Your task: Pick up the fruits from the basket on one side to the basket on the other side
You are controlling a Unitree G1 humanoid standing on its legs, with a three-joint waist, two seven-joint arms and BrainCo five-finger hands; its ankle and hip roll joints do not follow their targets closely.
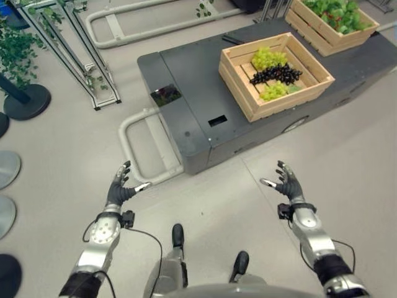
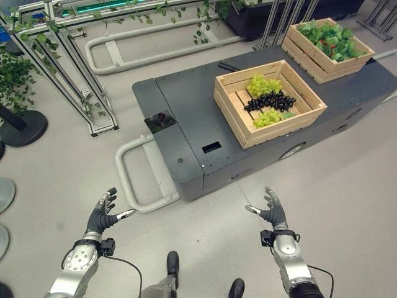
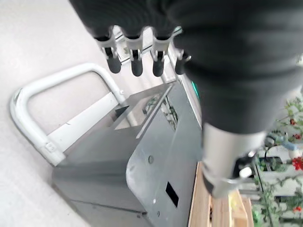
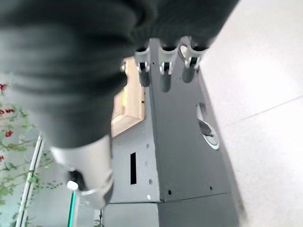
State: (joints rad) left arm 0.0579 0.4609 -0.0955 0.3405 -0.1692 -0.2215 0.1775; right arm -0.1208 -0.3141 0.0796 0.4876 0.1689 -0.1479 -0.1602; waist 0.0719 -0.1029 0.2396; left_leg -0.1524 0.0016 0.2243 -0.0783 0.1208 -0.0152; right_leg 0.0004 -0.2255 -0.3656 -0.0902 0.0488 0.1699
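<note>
We see the grapes (image 1: 275, 74) in the near crate (image 1: 239, 84) ahead and rightward, closer to our right hand (image 1: 289, 185) than our left hand (image 1: 118, 189), both with fingers spread wide, holding nothing

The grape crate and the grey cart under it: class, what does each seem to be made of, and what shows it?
Grape crate: pale unfinished wood, apparently; separate slats with visible grain. Grey cart: probably painted metal, though moulded plastic is possible; smooth matt dark-grey panels with seams and screw heads.

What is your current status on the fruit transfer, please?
Left hand and right hand open, empty, above the floor. Grapes in near crate on grey cart. Nothing between hands and crate.
</note>
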